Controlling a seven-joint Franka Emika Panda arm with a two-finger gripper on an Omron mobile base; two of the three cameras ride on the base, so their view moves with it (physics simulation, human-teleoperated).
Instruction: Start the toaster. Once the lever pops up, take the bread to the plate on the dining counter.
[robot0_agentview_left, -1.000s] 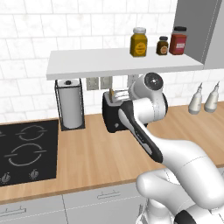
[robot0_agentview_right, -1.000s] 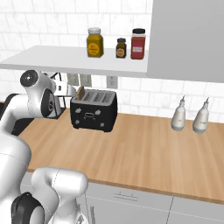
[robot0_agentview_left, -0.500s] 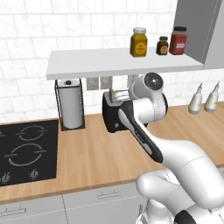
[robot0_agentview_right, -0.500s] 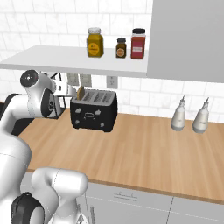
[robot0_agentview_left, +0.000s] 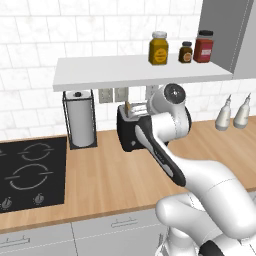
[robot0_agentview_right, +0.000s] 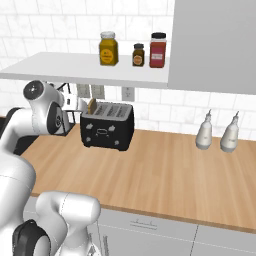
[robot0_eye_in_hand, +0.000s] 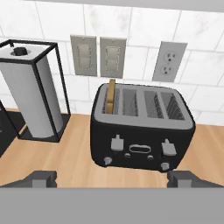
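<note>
From my hand cam, going left to right: paper towel roll (robot0_eye_in_hand: 31, 98) at 9 o'clock, its holder visible down to its base. The toaster (robot0_eye_in_hand: 141, 131) sits dead centre, the bread (robot0_eye_in_hand: 111, 96) poking up from its leftmost slot at 12. My gripper (robot0_eye_in_hand: 112, 179) fingers sit wide apart at 6, holding nothing, tips barely peeking. On the left base cam my arm hides most of the toaster.
</note>
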